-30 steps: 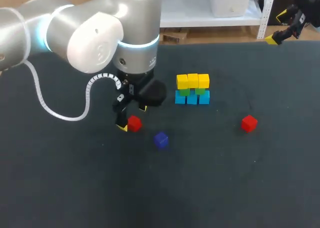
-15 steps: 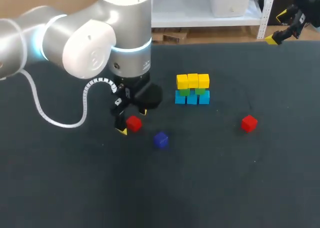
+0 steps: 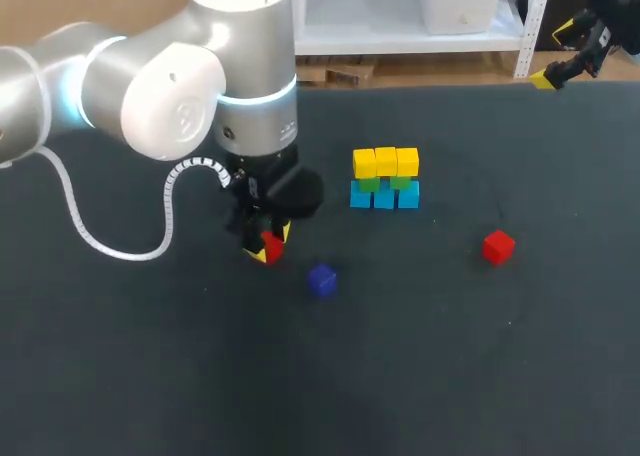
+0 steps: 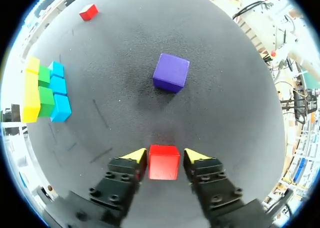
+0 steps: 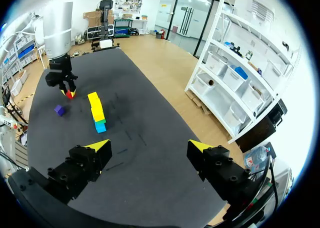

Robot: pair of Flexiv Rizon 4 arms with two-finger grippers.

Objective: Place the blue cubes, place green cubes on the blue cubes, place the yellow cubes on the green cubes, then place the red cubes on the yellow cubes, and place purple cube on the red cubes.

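The left wrist view shows my left gripper (image 4: 165,155) down at the table with a red cube (image 4: 163,162) between its yellow tips, both closing on its sides. From the head view the same gripper (image 3: 266,246) and red cube (image 3: 271,246) sit left of the stack. The stack has a row of blue cubes (image 3: 385,197), green cubes (image 3: 369,184) on them and yellow cubes (image 3: 386,162) on top. A purple cube (image 3: 321,280) lies just ahead of the gripper. A second red cube (image 3: 498,246) lies to the right. My right gripper (image 3: 558,51) hangs open and empty at the far right corner.
The dark table (image 3: 150,376) is bare at the front and left. From the right wrist view, the stack (image 5: 95,110) and purple cube (image 5: 59,110) lie far beyond the right gripper (image 5: 150,148), with my left arm (image 5: 60,38) standing over them.
My left gripper lowered over the red cube and its fingers closed in from wide open toward the cube's sides. The right arm has not moved.
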